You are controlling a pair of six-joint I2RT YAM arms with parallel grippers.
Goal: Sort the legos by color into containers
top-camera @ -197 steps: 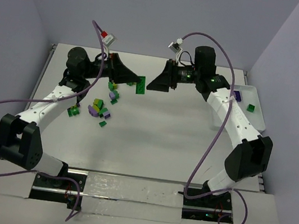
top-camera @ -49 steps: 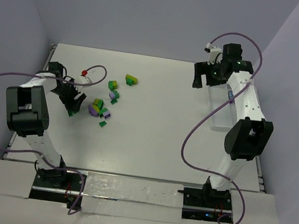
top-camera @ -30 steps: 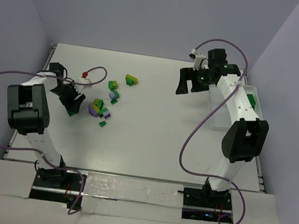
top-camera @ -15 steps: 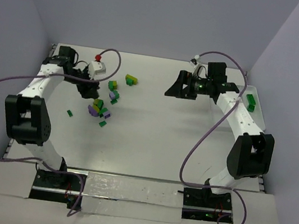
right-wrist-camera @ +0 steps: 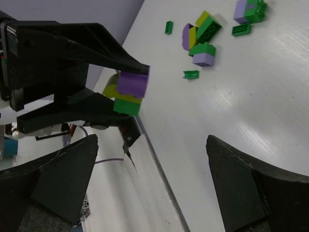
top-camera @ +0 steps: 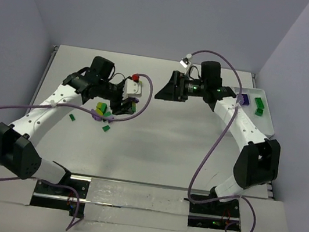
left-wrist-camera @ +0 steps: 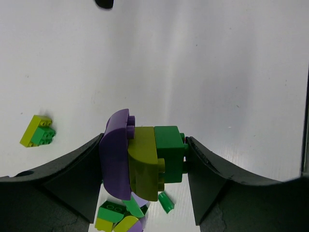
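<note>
My left gripper (left-wrist-camera: 145, 159) is shut on a joined stack of three legos (left-wrist-camera: 142, 162), purple, yellow-green and dark green, held off the table. The top view shows this gripper (top-camera: 128, 103) just right of the loose pile of legos (top-camera: 103, 114). The right wrist view shows the same stack (right-wrist-camera: 129, 89) between the left fingers, with the pile (right-wrist-camera: 203, 36) beyond. My right gripper (top-camera: 165, 88) hangs wide open and empty, facing the left one. A white container (top-camera: 254, 90) at the far right holds a purple brick (top-camera: 243, 98) and a green brick (top-camera: 258, 104).
One small green brick (top-camera: 72, 117) lies apart, left of the pile. A yellow-green and green brick (left-wrist-camera: 37, 131) sits alone on the table at the left of the left wrist view. Purple cables loop over both arms.
The left arm swung from the table's left edge to the pile and now holds the three-brick stack off the table. The right gripper moved left toward the middle, still open.
</note>
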